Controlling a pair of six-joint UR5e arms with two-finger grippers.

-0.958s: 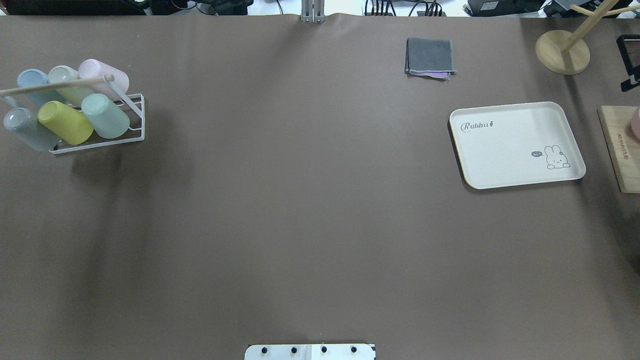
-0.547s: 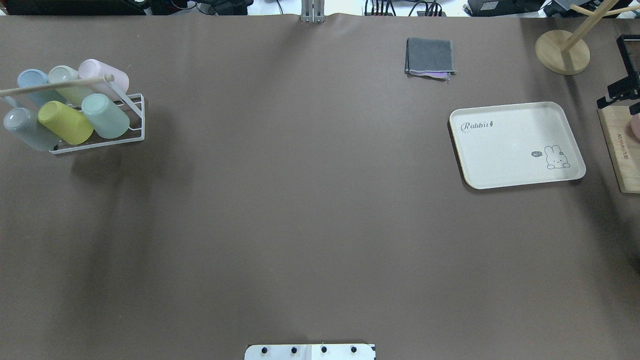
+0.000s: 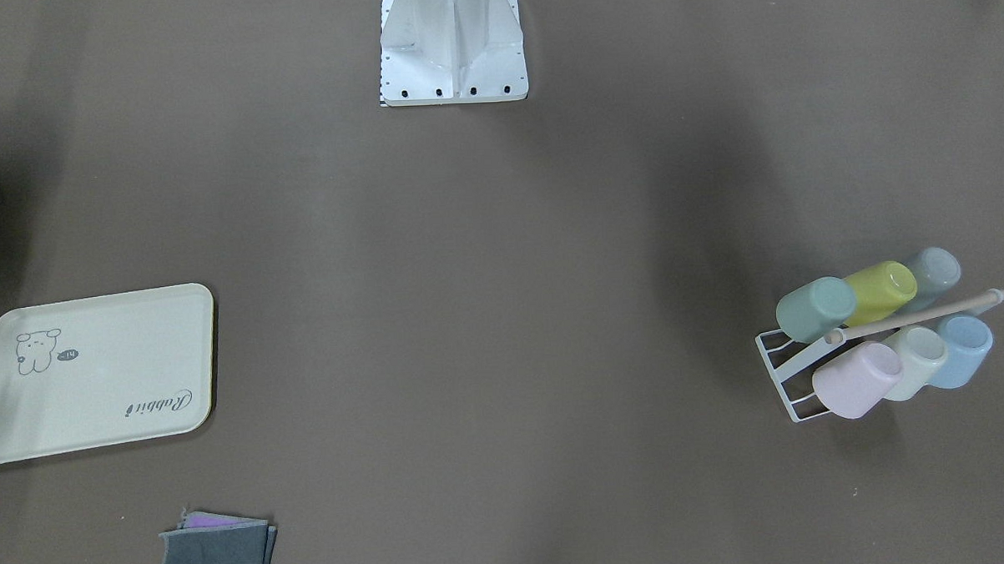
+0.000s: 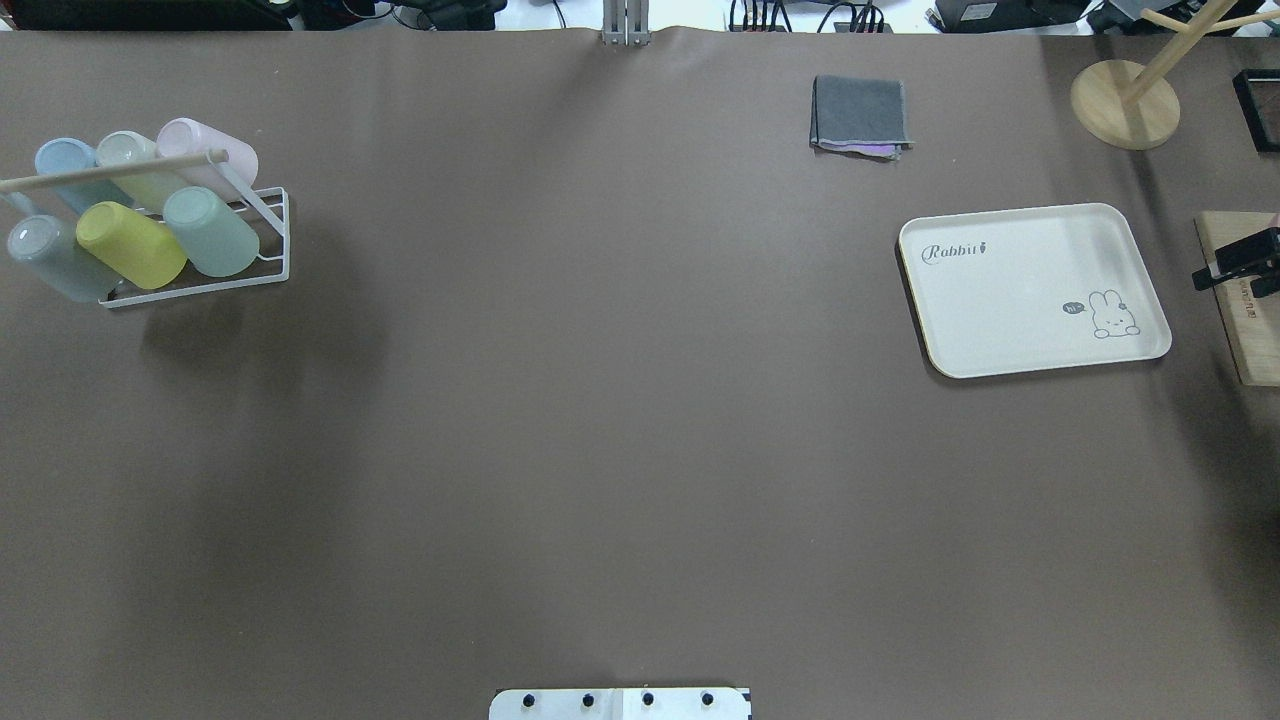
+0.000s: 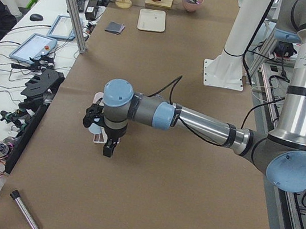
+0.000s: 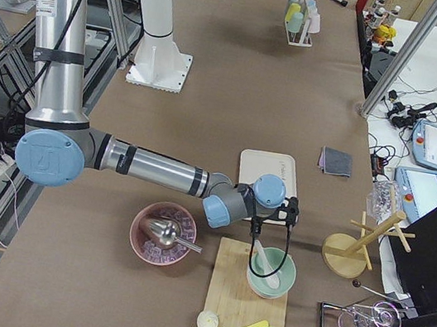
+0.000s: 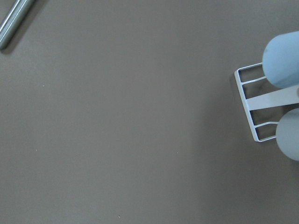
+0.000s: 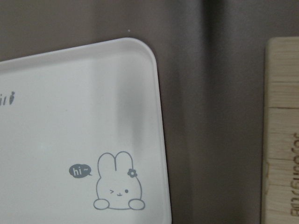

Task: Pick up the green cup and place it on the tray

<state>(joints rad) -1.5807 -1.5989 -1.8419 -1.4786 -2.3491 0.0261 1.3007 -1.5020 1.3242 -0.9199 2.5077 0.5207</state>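
Well, the green cup point(image 4: 212, 232) lies tilted in the white rack point(image 7: 268, 98), touching the yellow cup point(image 4: 130, 244) beside it, at my left end of the table. The tray point(image 4: 1010, 320) sits flat at my right end, well apart from the rack. My left gripper point(image 5: 107, 148) hangs just beside the rack (its camera catches only the rack's edge and two cups). My right gripper point(image 4: 1238, 264) hovers just beside the tray, over the wooden board's point(image 4: 1250, 340) edge. The right one is open; whether the left is released or clenched, I cannot tell.
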